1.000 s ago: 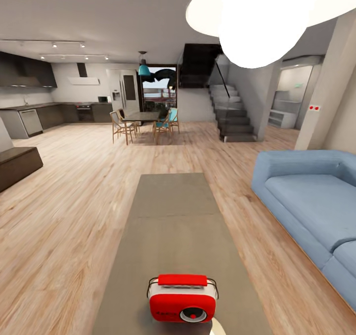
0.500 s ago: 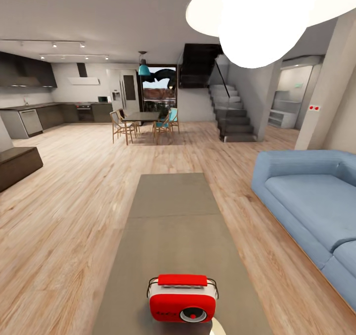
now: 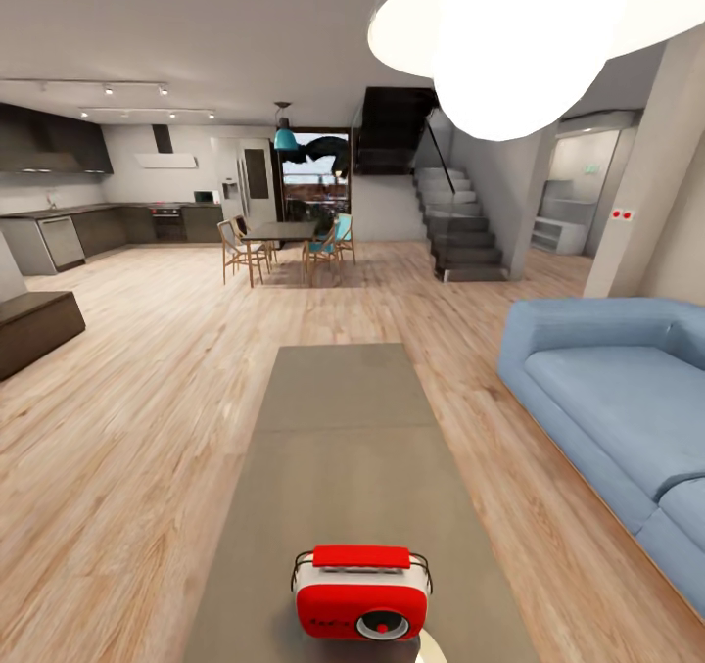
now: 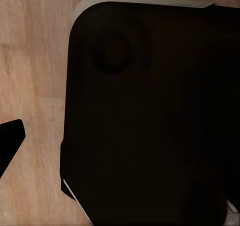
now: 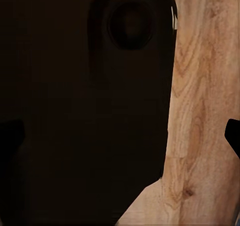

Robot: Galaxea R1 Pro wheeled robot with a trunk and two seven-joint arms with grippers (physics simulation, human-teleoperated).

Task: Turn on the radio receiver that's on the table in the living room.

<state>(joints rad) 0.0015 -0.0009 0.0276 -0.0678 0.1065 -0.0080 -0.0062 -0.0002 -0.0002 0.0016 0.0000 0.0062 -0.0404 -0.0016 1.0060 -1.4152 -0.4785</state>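
The radio (image 3: pixel 360 592), glossy red on a rounded white shell with a round dial, stands at the near end of the long matte grey surface (image 3: pixel 343 448), seamed into sections. Plank floor (image 3: pixel 147 428) surrounds it; a blue sofa (image 3: pixel 607 399) sits right. Neither hand's state can be told.

The desk (image 3: pixel 343 428) top lay bare beyond the radio (image 3: pixel 360 592), which stood at its near end with room on both sides. Open floor (image 3: pixel 137 428) ran along the desk's left; the sofa (image 3: pixel 607 399) bounded the floor strip on its right.
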